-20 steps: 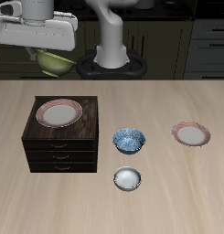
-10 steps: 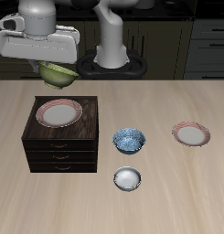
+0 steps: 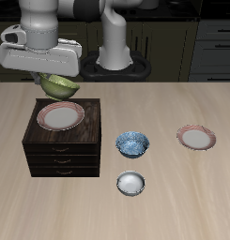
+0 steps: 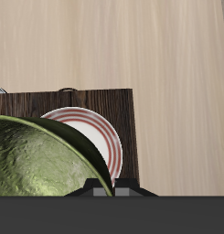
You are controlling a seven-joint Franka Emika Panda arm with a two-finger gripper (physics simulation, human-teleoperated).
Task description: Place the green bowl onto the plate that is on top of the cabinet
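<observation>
My gripper is shut on the green bowl and holds it tilted in the air, a little above the back edge of the cabinet. The plate, white with a red-pink rim, lies on the cabinet's top, just below and in front of the bowl. In the wrist view the green bowl fills the near field and partly covers the plate on the dark wooden cabinet top. The fingertips are visible at the bowl's rim.
A blue patterned bowl and a smaller white-grey bowl stand on the table beside the cabinet. A second red-rimmed plate lies farther off on the table. The robot base stands at the back.
The gripper has carried the green bowl down and toward the table's front, closer to the cabinet top and the plate.
</observation>
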